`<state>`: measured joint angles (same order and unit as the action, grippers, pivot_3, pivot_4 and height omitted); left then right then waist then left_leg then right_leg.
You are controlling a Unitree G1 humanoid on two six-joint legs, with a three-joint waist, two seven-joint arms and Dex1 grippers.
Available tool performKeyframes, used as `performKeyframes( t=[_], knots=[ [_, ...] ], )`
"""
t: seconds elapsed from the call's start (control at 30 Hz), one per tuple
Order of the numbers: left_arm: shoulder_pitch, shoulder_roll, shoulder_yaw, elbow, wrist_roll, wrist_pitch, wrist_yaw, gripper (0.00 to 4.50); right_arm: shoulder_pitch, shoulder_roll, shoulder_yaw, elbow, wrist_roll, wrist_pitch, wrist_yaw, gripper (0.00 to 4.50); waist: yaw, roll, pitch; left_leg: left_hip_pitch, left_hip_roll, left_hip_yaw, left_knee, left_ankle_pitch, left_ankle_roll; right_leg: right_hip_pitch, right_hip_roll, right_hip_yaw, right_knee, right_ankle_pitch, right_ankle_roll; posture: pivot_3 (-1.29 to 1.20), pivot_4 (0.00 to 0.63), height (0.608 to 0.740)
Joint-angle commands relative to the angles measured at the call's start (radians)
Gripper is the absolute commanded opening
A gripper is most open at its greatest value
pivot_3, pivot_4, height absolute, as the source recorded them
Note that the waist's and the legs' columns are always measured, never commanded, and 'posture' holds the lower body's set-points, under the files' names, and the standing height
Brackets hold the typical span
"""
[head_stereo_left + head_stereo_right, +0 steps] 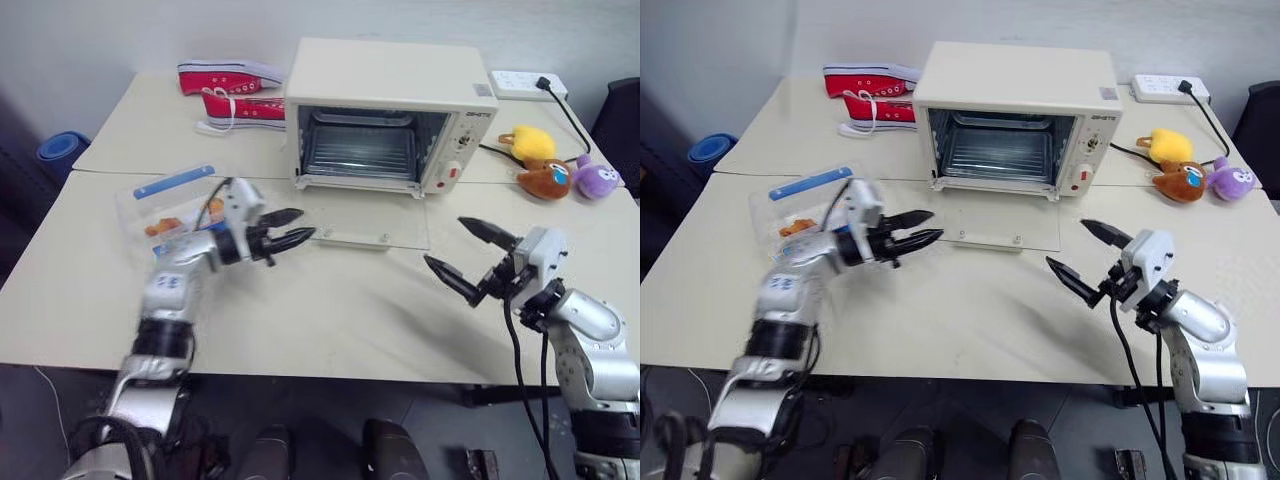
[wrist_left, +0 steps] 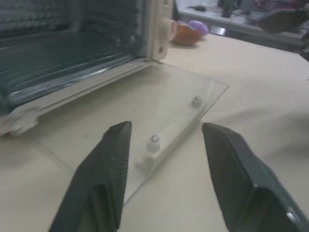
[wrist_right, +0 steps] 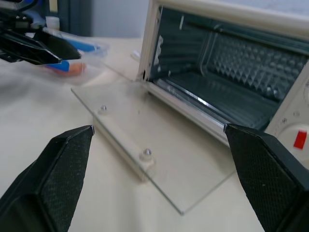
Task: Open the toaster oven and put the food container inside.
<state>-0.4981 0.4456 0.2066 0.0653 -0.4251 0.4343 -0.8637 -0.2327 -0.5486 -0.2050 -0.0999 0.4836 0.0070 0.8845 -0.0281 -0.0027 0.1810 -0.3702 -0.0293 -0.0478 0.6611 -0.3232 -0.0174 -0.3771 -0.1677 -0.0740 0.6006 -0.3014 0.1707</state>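
Picking up the food container [image 1: 170, 215] comes next: it sits at nine o'clock from the open toaster oven [image 1: 385, 110], behind the left gripper [image 1: 290, 228], whose fingers are parted and empty. Right gripper [image 1: 468, 255] gapes wide, empty; clear the lowered door.

Cream-white toaster oven [image 1: 385, 95], red button, dark inside. Clear food container [image 1: 165, 210], blue clip, orange pieces. Black fingers on left gripper [image 1: 290, 228] and right gripper [image 1: 468, 255]. Red-white shoes [image 1: 230, 90]. Yellow, brown, purple plush toys [image 1: 550, 165].
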Motion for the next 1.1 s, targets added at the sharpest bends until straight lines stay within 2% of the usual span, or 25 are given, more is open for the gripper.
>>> performKeyframes(
  t=[0.03, 0.1, 0.13, 0.27, 0.4, 0.47, 0.53, 0.67, 0.83, 0.97, 1.07, 1.1],
  knots=[
    [0.171, 0.098, 0.241, -0.208, -0.152, 0.101, 0.038, 3.72, -0.035, 0.009, 0.032, -0.020, -0.005, -0.044, 0.038, 4.50, -0.004, 0.000, 0.000, 0.000, 0.001, 0.000, 0.000, 0.000, 0.000, 0.000, 0.000, 0.000, 0.000, 0.000, 0.000, 0.00, 0.150, 0.740],
    [0.292, 0.143, 0.356, -0.264, -0.172, 0.123, 0.076, 4.30, -0.048, 0.028, 0.060, -0.003, -0.033, -0.128, 0.074, 4.50, 0.000, 0.000, 0.000, 0.000, 0.002, 0.000, 0.000, -0.001, -0.001, 0.000, 0.001, 0.000, 0.000, 0.000, -0.001, 0.00, 0.150, 0.740],
    [0.349, 0.156, 0.425, -0.271, -0.181, 0.134, 0.103, 4.45, -0.052, 0.032, 0.078, -0.002, -0.033, -0.143, 0.098, 4.50, 0.002, 0.000, 0.000, 0.000, 0.002, 0.000, 0.000, -0.002, -0.001, 0.000, 0.001, 0.000, 0.000, -0.001, -0.001, 0.00, 0.150, 0.740],
    [0.534, 0.209, 0.653, -0.183, -0.166, 0.178, 0.209, 4.45, -0.065, 0.042, 0.137, -0.045, 0.067, -0.067, 0.198, 4.50, 0.019, 0.000, 0.000, 0.000, 0.002, 0.000, 0.002, -0.003, 0.000, 0.001, 0.001, 0.000, -0.001, -0.001, -0.001, 0.00, 0.150, 0.740],
    [0.614, 0.249, 0.743, -0.106, -0.174, 0.227, 0.266, 4.45, -0.087, 0.071, 0.178, -0.058, 0.066, -0.082, 0.224, 4.50, 0.031, 0.000, 0.000, 0.000, 0.002, 0.000, 0.003, -0.004, 0.001, 0.001, 0.001, 0.000, 0.000, -0.001, -0.001, 0.00, 0.150, 0.740],
    [0.583, 0.287, 0.769, -0.080, -0.215, 0.317, 0.314, 4.45, -0.095, 0.082, 0.195, -0.061, 0.064, -0.081, 0.234, 4.50, 0.038, -0.001, -0.001, 0.000, 0.001, 0.000, 0.003, -0.004, 0.001, 0.002, 0.001, 0.000, 0.000, -0.001, -0.001, 0.00, 0.150, 0.740],
    [0.515, 0.337, 0.751, -0.085, -0.265, 0.402, 0.328, 4.45, -0.099, 0.083, 0.198, -0.053, 0.060, -0.078, 0.238, 4.50, 0.047, -0.003, 0.000, 0.000, 0.001, -0.001, 0.004, -0.004, 0.000, 0.001, 0.001, 0.000, 0.000, -0.001, -0.001, 0.00, 0.150, 0.740],
    [0.257, 0.430, 0.677, 0.016, -0.285, 0.560, 0.457, 4.45, -0.098, 0.066, 0.185, -0.035, 0.054, -0.067, 0.243, 4.50, 0.053, -0.006, -0.002, 0.000, 0.001, -0.002, 0.005, -0.005, 0.000, 0.001, 0.001, 0.000, 0.002, -0.001, -0.002, 0.00, 0.150, 0.740],
    [0.048, 0.533, 0.396, 0.189, -0.200, 0.650, 0.432, 4.45, -0.100, 0.054, 0.175, -0.024, 0.045, -0.065, 0.238, 4.50, 0.023, -0.005, -0.002, 0.003, 0.001, 0.001, 0.002, -0.006, 0.000, -0.002, 0.001, 0.001, 0.005, -0.001, -0.002, 0.00, 0.150, 0.740],
    [-0.111, 0.534, 0.230, 0.348, -0.116, 0.629, 0.430, 4.45, -0.096, 0.053, 0.172, -0.033, 0.041, -0.062, 0.219, 4.50, -0.002, -0.005, -0.002, 0.002, 0.003, 0.005, 0.001, -0.006, -0.001, -0.005, 0.002, -0.002, 0.007, -0.001, -0.002, 0.00, 0.150, 0.740],
    [-0.229, 0.495, 0.165, 0.451, -0.053, 0.603, 0.485, 4.45, -0.076, 0.053, 0.173, -0.062, 0.036, -0.054, 0.197, 4.50, -0.002, -0.006, -0.002, 0.002, 0.004, 0.006, 0.002, -0.006, -0.001, -0.007, 0.003, -0.003, 0.010, -0.001, -0.002, 0.00, 0.150, 0.740],
    [-0.249, 0.485, 0.146, 0.472, -0.037, 0.596, 0.484, 4.28, -0.067, 0.052, 0.172, -0.073, 0.034, -0.052, 0.188, 4.50, -0.002, -0.006, -0.002, 0.002, 0.004, 0.007, 0.002, -0.006, -0.001, -0.008, 0.003, -0.003, 0.010, -0.001, -0.002, 0.00, 0.150, 0.740]
  ],
)
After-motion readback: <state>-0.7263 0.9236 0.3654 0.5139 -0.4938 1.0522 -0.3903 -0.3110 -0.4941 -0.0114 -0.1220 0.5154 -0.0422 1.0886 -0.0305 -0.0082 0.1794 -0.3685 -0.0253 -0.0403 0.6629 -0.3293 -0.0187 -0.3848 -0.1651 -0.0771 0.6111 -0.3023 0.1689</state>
